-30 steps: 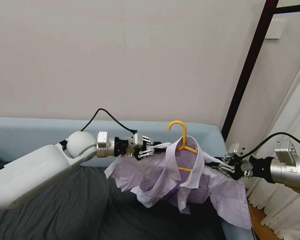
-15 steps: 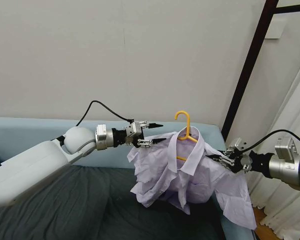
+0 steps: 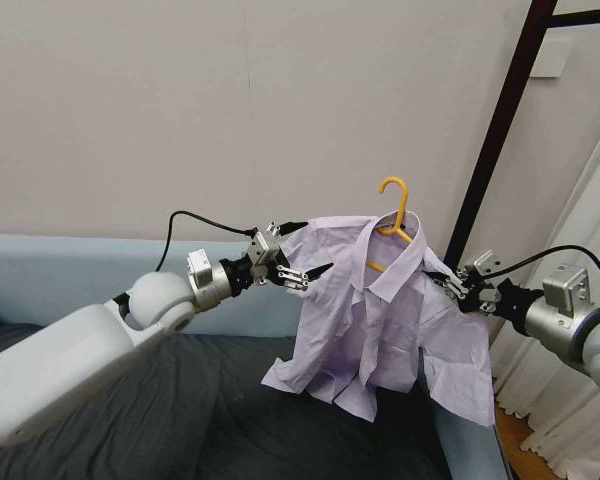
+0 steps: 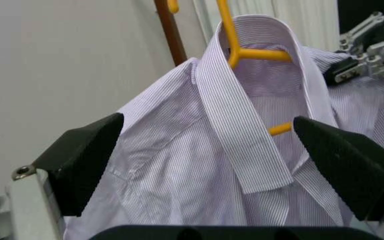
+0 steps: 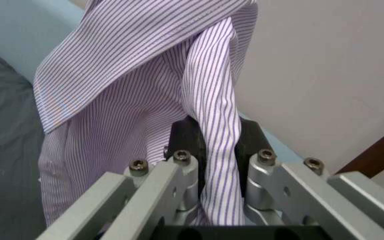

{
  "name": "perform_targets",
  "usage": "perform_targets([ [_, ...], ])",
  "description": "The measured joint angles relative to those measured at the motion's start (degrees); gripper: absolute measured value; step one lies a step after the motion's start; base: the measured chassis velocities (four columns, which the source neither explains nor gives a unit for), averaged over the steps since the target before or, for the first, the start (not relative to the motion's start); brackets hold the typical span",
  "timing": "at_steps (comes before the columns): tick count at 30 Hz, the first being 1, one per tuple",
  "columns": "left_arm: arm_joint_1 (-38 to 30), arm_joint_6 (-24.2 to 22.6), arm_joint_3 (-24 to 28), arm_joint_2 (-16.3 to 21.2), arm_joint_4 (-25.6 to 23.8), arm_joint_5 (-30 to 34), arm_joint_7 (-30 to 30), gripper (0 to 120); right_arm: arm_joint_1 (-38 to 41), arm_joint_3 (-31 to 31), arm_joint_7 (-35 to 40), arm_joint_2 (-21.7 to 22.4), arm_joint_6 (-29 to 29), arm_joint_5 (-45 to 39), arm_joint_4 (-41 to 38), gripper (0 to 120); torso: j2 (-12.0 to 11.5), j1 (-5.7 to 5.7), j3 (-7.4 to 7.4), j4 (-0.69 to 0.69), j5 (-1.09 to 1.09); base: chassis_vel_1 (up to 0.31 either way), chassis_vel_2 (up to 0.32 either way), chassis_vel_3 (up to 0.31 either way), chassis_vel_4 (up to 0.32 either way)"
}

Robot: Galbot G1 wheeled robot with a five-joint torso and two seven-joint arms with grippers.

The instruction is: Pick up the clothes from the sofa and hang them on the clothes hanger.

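A lilac striped shirt [image 3: 380,310] hangs on a yellow hanger [image 3: 395,200], held in the air above the sofa. My right gripper [image 3: 458,293] is shut on the shirt's shoulder fabric on that side; the right wrist view shows a fold of the shirt [image 5: 132,90] pinched between its pads. My left gripper [image 3: 305,250] is open at the shirt's other shoulder, with its upper finger right by the cloth. From the left wrist, the collar of the shirt [image 4: 199,150] and the hanger [image 4: 245,52] lie ahead between the spread fingers [image 4: 85,155].
A dark rack pole [image 3: 500,130] rises just right of the hanger hook. White curtains [image 3: 590,220] hang at the far right. Below are the light blue sofa back [image 3: 80,265] and a dark grey cover [image 3: 180,420] on the seat.
My right arm has lifted the shirt and hanger up and to the right, toward the dark pole. The left gripper's fingers have spread apart at the shoulder.
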State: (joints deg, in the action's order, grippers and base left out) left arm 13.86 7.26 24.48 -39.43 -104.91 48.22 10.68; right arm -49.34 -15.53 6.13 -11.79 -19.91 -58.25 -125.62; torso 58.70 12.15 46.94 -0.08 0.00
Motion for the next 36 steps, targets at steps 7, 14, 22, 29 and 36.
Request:
perform_targets([
  [7, 4.70, -3.33, -1.06, -4.14, -3.72, 4.75, -10.24, 100, -0.09, 0.03, 0.95, -0.45, -0.60, 2.29, -1.33, 8, 0.00, 0.00, 0.00, 0.00, 0.00, 0.000, 0.000, 0.000, 0.000],
  [14, 3.51, -5.84, 0.65, -7.39, -7.53, 7.78, -17.24, 100, -0.68, 0.22, 1.11, -1.71, -0.97, 2.75, -1.04, 8, 0.00, 0.00, 0.00, -0.01, 0.02, 0.000, 0.000, 0.000, 0.000],
  [22, 1.18, -6.54, 2.73, -10.54, -3.59, 5.88, -19.62, 90, -0.48, 0.15, 1.11, -1.83, -1.28, 1.46, -1.61, 8, 0.00, 0.00, 0.00, 0.00, 0.00, 0.000, 0.000, 0.000, 0.000],
  [29, -0.49, -6.85, 4.12, -13.04, -1.34, 5.88, -21.22, 65, -0.37, -0.01, 1.30, -1.84, -1.50, 0.33, -2.44, 8, 0.00, 0.00, 0.00, -0.01, 0.00, 0.000, 0.000, 0.000, 0.000],
  [36, -0.02, -7.02, 4.24, -13.48, -0.72, 4.94, -22.20, 40, -0.27, -0.17, 1.37, -1.86, -1.56, 0.20, -2.09, 8, 0.00, 0.00, 0.00, 0.00, 0.00, 0.000, 0.000, 0.000, 0.000],
])
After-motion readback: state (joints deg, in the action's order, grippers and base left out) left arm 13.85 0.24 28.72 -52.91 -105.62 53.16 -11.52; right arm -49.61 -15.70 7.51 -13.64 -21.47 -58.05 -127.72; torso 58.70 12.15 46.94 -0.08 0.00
